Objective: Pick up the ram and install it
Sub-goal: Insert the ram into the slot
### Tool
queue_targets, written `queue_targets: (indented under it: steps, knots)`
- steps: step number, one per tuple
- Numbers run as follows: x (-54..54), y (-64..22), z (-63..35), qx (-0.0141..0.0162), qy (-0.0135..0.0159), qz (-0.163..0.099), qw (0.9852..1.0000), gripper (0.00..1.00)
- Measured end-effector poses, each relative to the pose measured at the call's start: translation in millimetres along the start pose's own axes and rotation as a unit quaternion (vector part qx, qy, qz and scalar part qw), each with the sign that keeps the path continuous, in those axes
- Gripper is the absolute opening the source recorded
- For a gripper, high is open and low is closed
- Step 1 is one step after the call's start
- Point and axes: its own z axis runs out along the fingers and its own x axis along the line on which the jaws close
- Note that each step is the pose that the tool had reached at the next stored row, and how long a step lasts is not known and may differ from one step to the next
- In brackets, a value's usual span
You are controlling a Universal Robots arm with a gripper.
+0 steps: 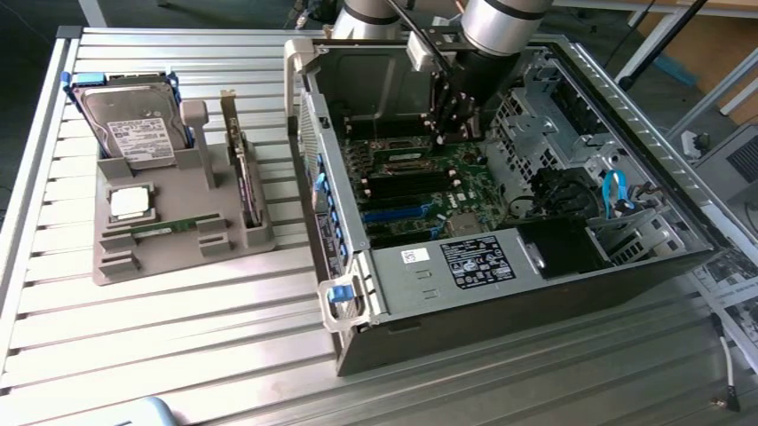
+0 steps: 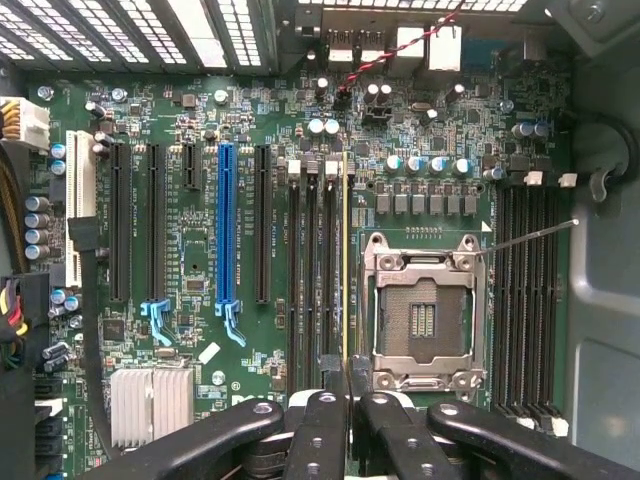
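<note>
The black two-fingered gripper (image 2: 345, 385) is pinched on the thin circuit-board ram stick (image 2: 345, 262). The stick runs edge-on straight out from its fingertips, above the long black memory slots (image 2: 310, 280) and beside the square silver processor socket (image 2: 421, 310). To seat it well, hold it parallel over one slot and press squarely.

Ribbed aluminium table (image 1: 177, 328), dark floor (image 1: 24, 53) beyond, even light

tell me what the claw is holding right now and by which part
The claw is shut on the ram, pinching its two flat faces, the stick edge-on over the memory slots. Where along its length the hold falls cannot be told.
</note>
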Motion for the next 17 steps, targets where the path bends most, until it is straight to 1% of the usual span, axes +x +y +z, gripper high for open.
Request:
queue_targets:
  steps: [17]
  knots:
    - [16.3, -1.1, -0.7, 0.0000, 0.0000, 0.000, 1.0000, 0.12]
